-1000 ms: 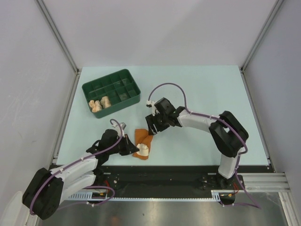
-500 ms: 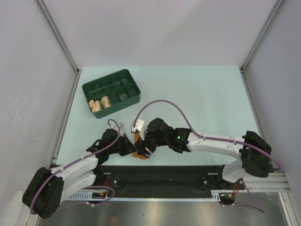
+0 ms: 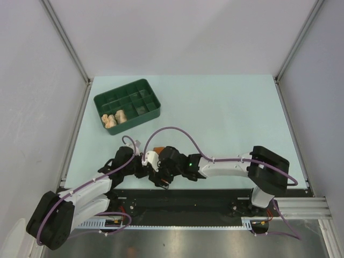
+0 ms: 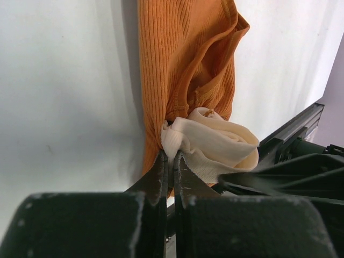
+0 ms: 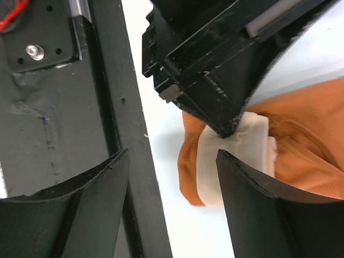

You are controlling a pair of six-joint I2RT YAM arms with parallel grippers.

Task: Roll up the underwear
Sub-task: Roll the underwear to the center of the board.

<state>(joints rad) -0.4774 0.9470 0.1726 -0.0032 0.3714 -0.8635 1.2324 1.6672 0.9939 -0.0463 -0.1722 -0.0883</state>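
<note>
**Inspector:** Where is the work item?

**Assessor:** The rust-orange ribbed garment [image 4: 185, 64] with cream edging lies on the pale mint table [image 3: 231, 118] at about 7 o'clock in the overhead view, close to the near edge. Its cream end [image 4: 215, 145] is wound into a roll. A strip of orange shows at 12 o'clock from the two grippers.

**Inspector:** Left gripper?

**Assessor:** The left gripper [image 4: 169, 158] has its jaws pressed together, pinching the cream edge at the foot of the roll.

**Inspector:** Right gripper?

**Assessor:** The right gripper [image 5: 173, 156] has its jaws spread wide and clamps nothing. One finger hangs over the black base rail [image 5: 123, 107], the other over the orange cloth, with the left gripper's tip just beyond that second finger.

**Inspector:** Other items?

**Assessor:** A dark green plastic compartment tray [image 3: 141, 119] sits at 10 o'clock. Two pale rolled garments [image 3: 109, 121] lie side by side in its near-left compartments.
</note>
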